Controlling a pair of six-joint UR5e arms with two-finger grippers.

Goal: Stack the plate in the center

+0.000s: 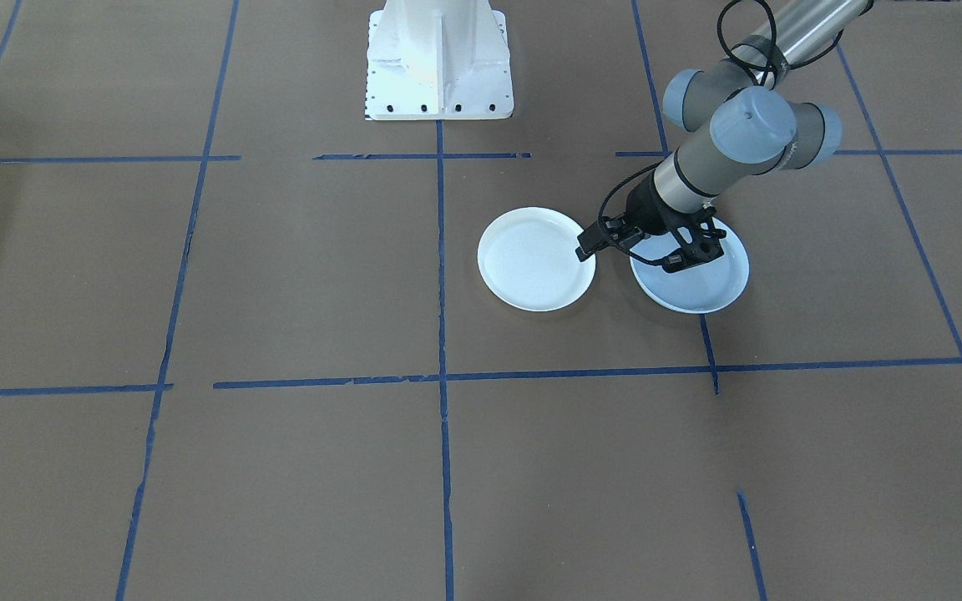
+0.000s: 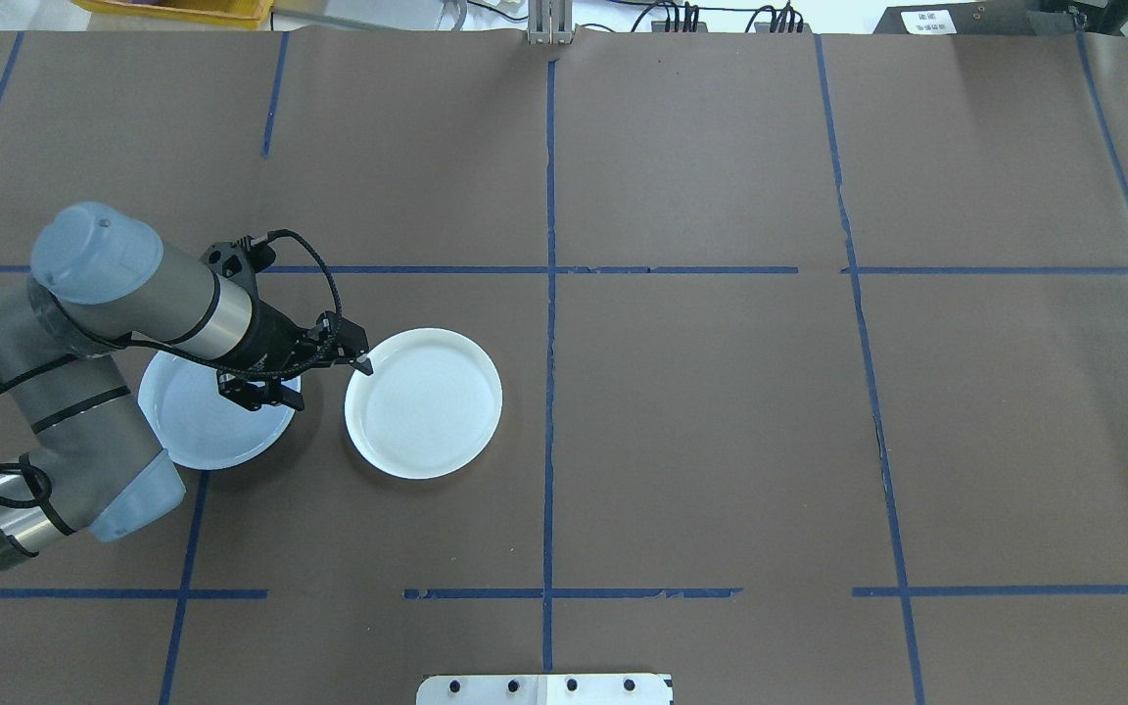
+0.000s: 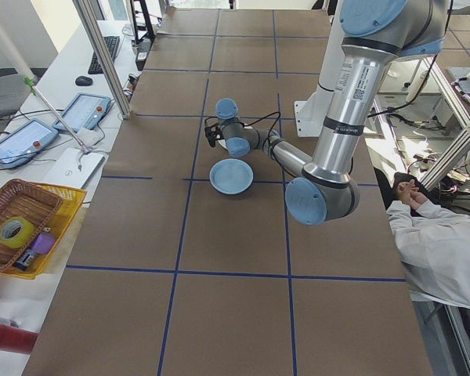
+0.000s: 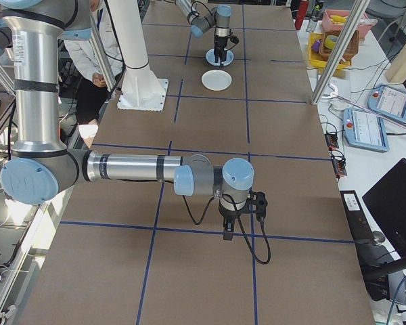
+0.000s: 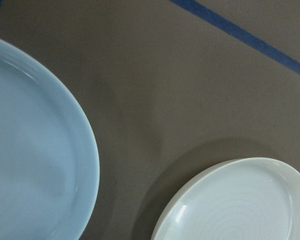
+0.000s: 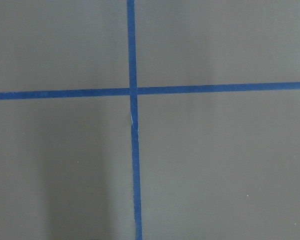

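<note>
Narrow bare gap betw pale blue plate point(image 2: 202, 426) & white ringed plate point(image 2: 424, 402); left gripper point(image 2: 360, 358) over it. Table point(image 2: 721, 411) open elsewhere.

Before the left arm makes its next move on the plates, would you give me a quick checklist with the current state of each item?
1. Left gripper at the near rim of the white ringed plate: ok.
2. Rim actually between the fingers: cannot tell.
3. White ringed plate and pale blue-grey plate lie apart, not yet stacked: ok.
4. Top of the pale blue-grey plate free of objects: ok, though the left wrist hangs over part of it.
5. Right gripper far from both plates, over bare table: ok.
6. Right gripper open or shut: cannot tell.
</note>
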